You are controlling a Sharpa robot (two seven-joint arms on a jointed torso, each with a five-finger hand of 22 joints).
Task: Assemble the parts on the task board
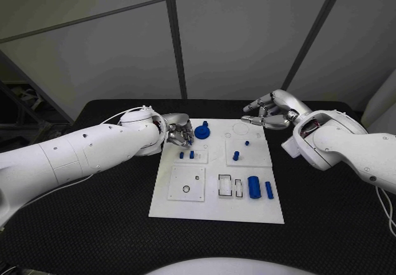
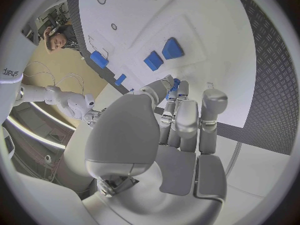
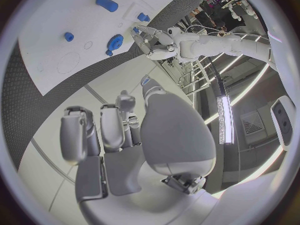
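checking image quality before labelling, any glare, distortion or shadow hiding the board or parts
Head view: even light, the board and parts sharp, no glare. Left wrist view: fisheye bends the board edges, the left hand hides part of it. Right wrist view: a bright light strip at one side, the board bent but readable.

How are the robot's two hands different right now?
The left robot hand sits low at the white board's left edge, pinching a small blue piece in its fingertips. The right robot hand hovers off the board's far right corner, fingers curled loosely and holding nothing. Both are silver, on white arms.
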